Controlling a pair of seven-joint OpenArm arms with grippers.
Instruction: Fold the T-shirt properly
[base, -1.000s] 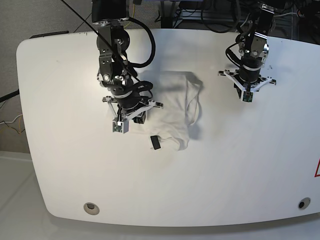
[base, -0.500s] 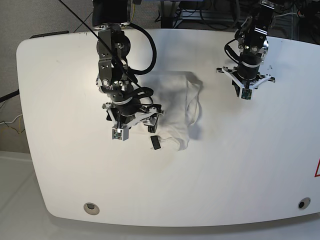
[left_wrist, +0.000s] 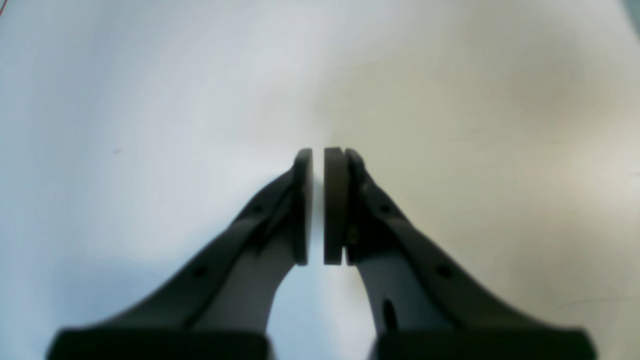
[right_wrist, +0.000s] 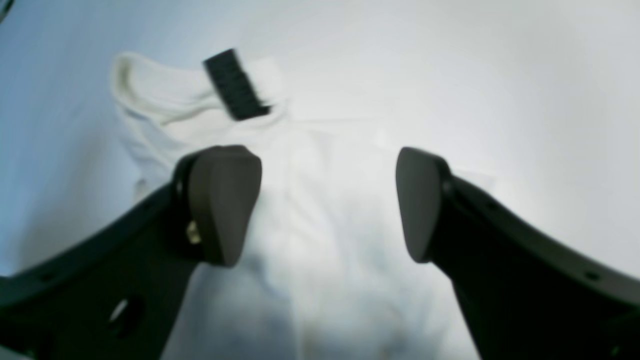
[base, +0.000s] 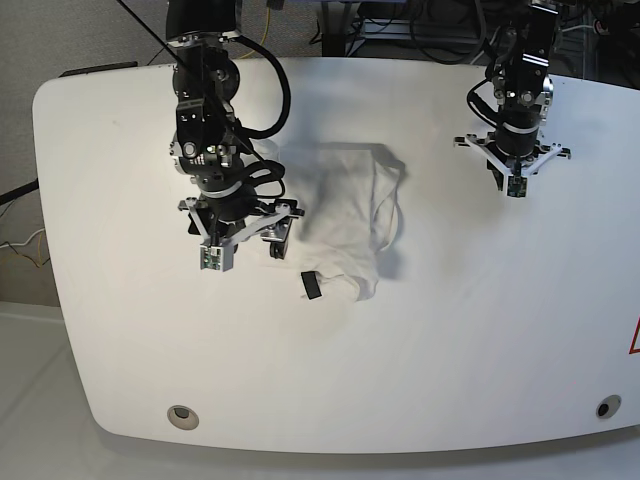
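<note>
The shirt (base: 350, 220) lies bunched in a folded heap at the middle of the table (base: 480, 340), slightly toward the far side. Its black tag (base: 312, 285) sits at the near-left corner of the heap, flat on the table edge of the cloth.

The right gripper (base: 245, 235) hovers at the left edge of the shirt, pointing down. In the right wrist view its fingers (right_wrist: 222, 200) stand wide apart over white cloth, with nothing between them; the tag (right_wrist: 235, 85) shows beyond the left finger, on a rolled hem of the shirt (right_wrist: 320, 240). Whether the fingertips touch the cloth cannot be told.

The left gripper (base: 515, 175) hangs over bare table at the far right, well apart from the shirt. In the left wrist view its pads (left_wrist: 335, 205) are nearly together, a thin slit between them, holding nothing; only table (left_wrist: 500, 125) lies below the left gripper (left_wrist: 318, 205).
</note>
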